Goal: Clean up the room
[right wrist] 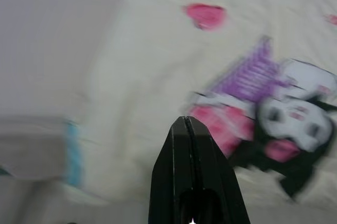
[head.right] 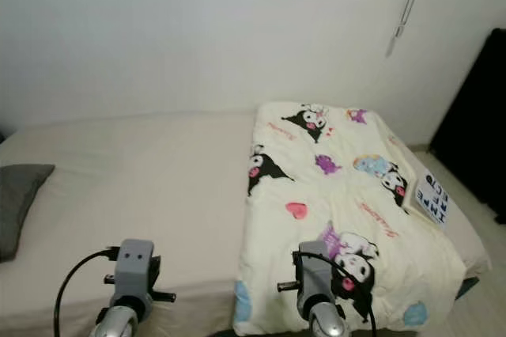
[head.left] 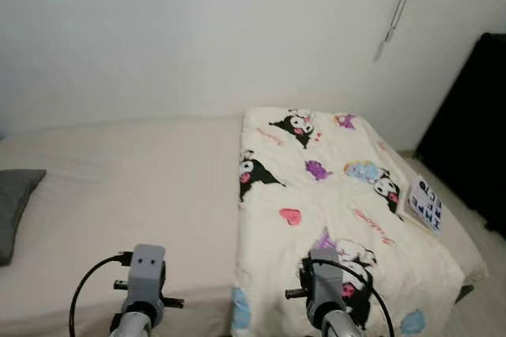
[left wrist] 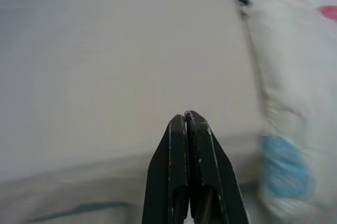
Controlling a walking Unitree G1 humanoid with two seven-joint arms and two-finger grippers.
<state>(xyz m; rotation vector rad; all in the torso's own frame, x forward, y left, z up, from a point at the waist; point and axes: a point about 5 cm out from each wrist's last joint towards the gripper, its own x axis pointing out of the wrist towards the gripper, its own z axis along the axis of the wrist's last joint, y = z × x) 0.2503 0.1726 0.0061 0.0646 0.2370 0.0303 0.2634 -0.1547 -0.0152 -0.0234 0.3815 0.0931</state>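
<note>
Already at the bedside, I had both grippers pinched closed and empty.
Left gripper (left wrist: pixel 187 116) hovered over the bare beige mattress (head.left: pixel 142 187); right gripper (right wrist: pixel 187 121) over the cream cartoon-print quilt (head.left: pixel 332 195) covering the bed's right half.

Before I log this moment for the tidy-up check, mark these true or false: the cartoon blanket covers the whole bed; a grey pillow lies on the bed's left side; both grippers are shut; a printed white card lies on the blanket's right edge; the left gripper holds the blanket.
1. The cream cartoon-print blanket covers the whole beige mattress. False: it covers only the right part.
2. A grey pillow lies at the left. True.
3. The left gripper and right gripper are shut. True.
4. A white card with black lettering lies on the blanket's right edge. True.
5. The left gripper holds the blanket. False: it holds nothing, over bare mattress.
</note>
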